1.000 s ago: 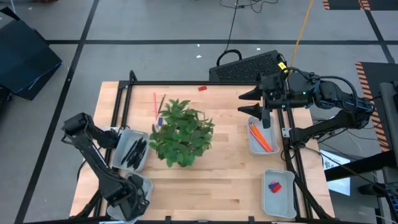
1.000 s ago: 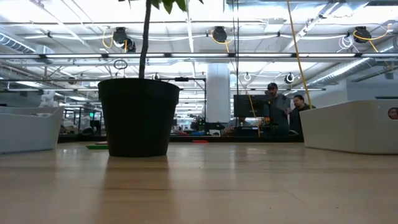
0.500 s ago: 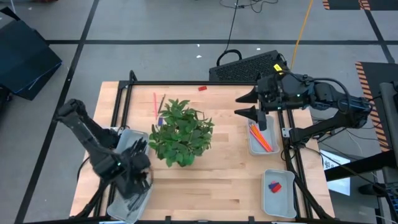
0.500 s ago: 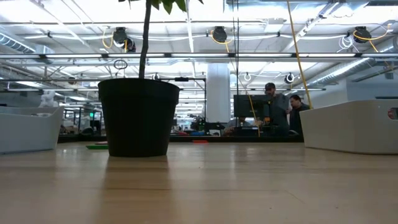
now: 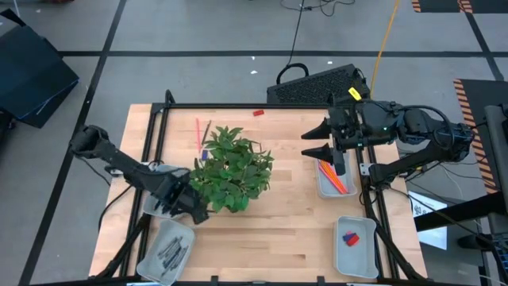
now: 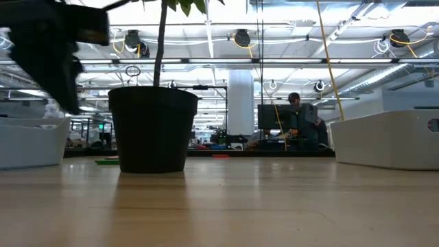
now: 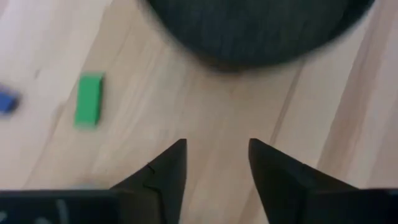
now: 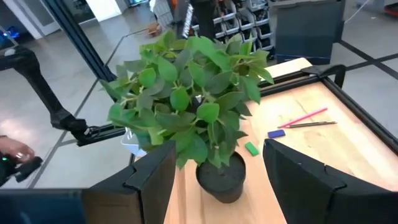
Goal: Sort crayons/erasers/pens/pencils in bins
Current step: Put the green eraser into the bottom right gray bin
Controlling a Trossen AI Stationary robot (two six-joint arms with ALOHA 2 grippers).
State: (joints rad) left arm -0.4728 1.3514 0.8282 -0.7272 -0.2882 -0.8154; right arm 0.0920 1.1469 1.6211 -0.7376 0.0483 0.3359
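Left gripper (image 7: pixel 213 163) hangs over the desk (image 7: pixel 186 99), jaws spread and empty. The green eraser (image 7: pixel 89 100) lies ahead and off to one side of them, beside the plant pot (image 7: pixel 261 28), its long axis running roughly along the jaws' reach.

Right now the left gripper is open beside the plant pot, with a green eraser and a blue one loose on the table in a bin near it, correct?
Not quite. The left wrist view shows the green eraser and blue eraser lying on bare table, not in a bin. The left gripper is open beside the plant pot.
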